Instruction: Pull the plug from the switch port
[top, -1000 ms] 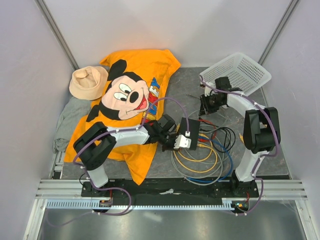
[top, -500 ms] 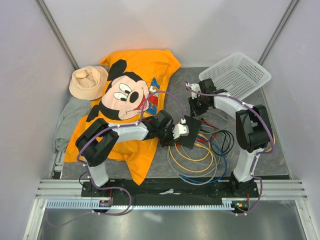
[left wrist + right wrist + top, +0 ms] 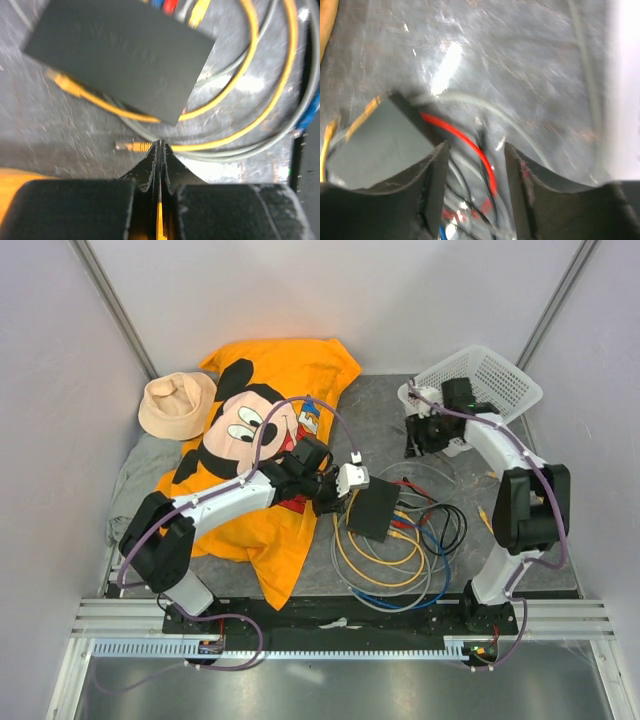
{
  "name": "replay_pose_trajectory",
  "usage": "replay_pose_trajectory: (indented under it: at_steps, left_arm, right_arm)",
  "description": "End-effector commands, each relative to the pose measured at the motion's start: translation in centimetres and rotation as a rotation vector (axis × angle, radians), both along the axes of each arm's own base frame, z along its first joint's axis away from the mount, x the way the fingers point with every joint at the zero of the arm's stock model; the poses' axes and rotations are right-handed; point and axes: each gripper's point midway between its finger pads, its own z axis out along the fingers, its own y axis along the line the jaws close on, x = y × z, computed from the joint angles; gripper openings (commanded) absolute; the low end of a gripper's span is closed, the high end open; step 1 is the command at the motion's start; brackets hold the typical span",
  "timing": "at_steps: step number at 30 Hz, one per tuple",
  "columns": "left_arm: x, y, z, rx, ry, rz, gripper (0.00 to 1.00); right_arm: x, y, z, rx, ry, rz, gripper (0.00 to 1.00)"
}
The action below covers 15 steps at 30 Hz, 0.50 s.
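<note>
Black switch [image 3: 120, 55] lies just beyond left end effector [image 3: 160, 144].

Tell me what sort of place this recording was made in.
Probably a lab robot test cell: plain white walls, two arms bolted to an aluminium rail, and staged props: a cartoon shirt, basket and network switch.

The switch [image 3: 373, 510] is a flat, matte-black box lying askew on the grey mat [image 3: 400, 420] in the middle of the table. Red, blue and yellow connectors [image 3: 401, 517] still sit along its right edge. One yellow plug [image 3: 131, 146] is out of its port and lies free on the mat, just beside the box but not touching it.
</note>
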Motion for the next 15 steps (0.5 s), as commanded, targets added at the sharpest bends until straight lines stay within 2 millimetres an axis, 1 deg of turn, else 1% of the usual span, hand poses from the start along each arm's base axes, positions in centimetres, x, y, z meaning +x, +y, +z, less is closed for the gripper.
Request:
replay_pose_trajectory:
  at_steps: [1, 2, 3, 4, 5, 6, 7, 8, 10, 11, 12, 14, 15]
  left_arm:
    - [0.1, -2.2, 3.5, -0.087, 0.069, 0.017, 0.04]
    - [0.8, -3.1, 3.3, -0.089, 0.102, 0.045, 0.05]
    - [1.1, -3.5, 3.2, -0.091, 0.134, 0.069, 0.05]
    - [1.2, -4.0, 3.1, -0.095, 0.195, 0.117, 0.06]
    - [1.7, -4.8, 2.4, -0.087, 0.241, 0.138, 0.06]
    - [1.2, -5.4, 2.3, -0.1, 0.309, 0.126, 0.04]
    - [0.7, -5.7, 2.0, -0.094, 0.393, 0.15, 0.02]
    - [0.7, -6.2, 1.3, -0.09, 0.447, 0.162, 0.02]
    - [0.7, -6.9, 0.8, -0.102, 0.53, 0.221, 0.01]
    - [0.6, -7.0, 0.1, -0.097, 0.55, 0.241, 0.01]
    - [0.9, -6.9, -0.9, -0.081, 0.558, 0.271, 0.02]
    - [1.2, -6.9, -1.8, -0.065, 0.563, 0.303, 0.02]
    - [1.6, -6.7, -2.7, -0.047, 0.555, 0.325, 0.01]
  right_arm:
    - [-5.2, -0.3, 2.3, 0.12, 0.065, 0.197, 0.6]
    - [-6.8, -0.1, 1.3, 0.142, 0.12, 0.217, 0.63]
    - [-8.4, 0.8, 1.0, 0.205, 0.185, 0.247, 0.65]
    - [-9.2, 1.1, 0.6, 0.229, 0.221, 0.252, 0.67]
    - [-9.9, 1.2, -0.2, 0.246, 0.262, 0.237, 0.69]
    - [-10.0, 1.4, -0.8, 0.263, 0.285, 0.223, 0.68]
    - [-10.1, 1.8, -1.0, 0.284, 0.298, 0.218, 0.67]
    - [-10.4, 1.8, -1.4, 0.295, 0.322, 0.197, 0.65]
    - [-9.6, 1.9, -1.8, 0.294, 0.292, 0.188, 0.62]
    - [-9.7, 1.9, -2.1, 0.294, 0.297, 0.178, 0.61]
    - [-9.3, 1.9, -2.2, 0.29, 0.281, 0.178, 0.59]
    - [-9.2, 1.8, -2.6, 0.284, 0.28, 0.177, 0.56]
    - [-9.1, 1.8, -3.0, 0.281, 0.283, 0.177, 0.55]
